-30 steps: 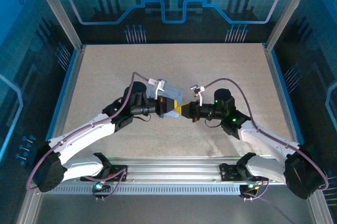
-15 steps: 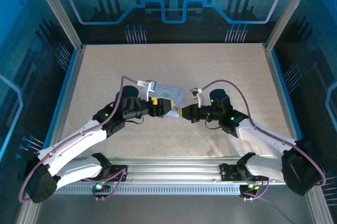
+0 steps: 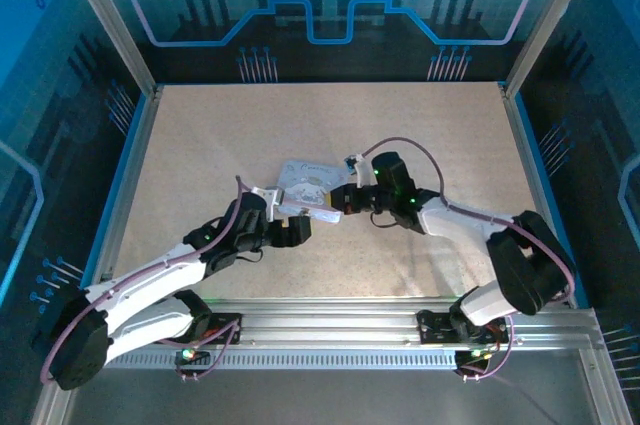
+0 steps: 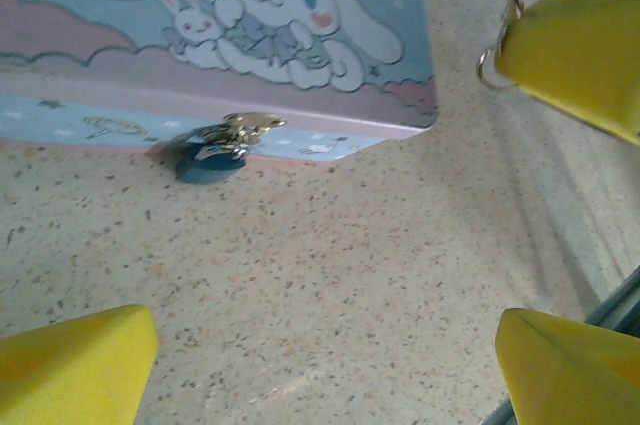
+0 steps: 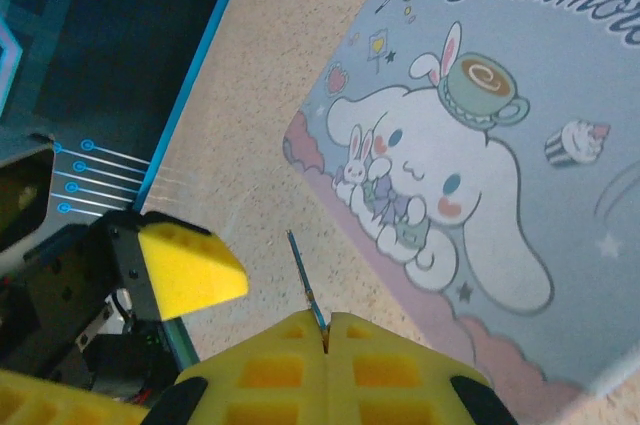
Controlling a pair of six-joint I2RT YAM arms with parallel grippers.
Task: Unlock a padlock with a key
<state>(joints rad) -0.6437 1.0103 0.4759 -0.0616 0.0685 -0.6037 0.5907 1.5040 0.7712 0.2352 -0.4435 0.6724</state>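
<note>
Yellow foam pads (image 5: 250,370) on the right jaws are pressed together with the key (image 5: 304,275) pinched between them. Its thin blade pokes out ahead, over the surface (image 5: 260,75) just beside the cartoon tin (image 5: 500,145). I judge the grip is set that way so the blade leads and can be steered into a keyhole. From the left wrist camera I see the key ring (image 4: 497,40) dangling beside that same pad.

The padlock (image 4: 212,157) hangs from the clasp on the tin's near edge, its dark blue body resting on the speckled surface. The key is apart from it, off to one side, so the insertion is not yet done.

The left jaws stand wide apart with nothing between them, their 2 pads (image 4: 70,365) framing the padlock from a little way off. I read that as a position for steadying the lock or the tin.

The left arm (image 3: 150,280) lies low and stretched, reaching from the near-left corner toward the tin. The right arm (image 3: 460,225) folds in from the right, forearm running leftward, wrist at the tin's near-right corner.
</note>
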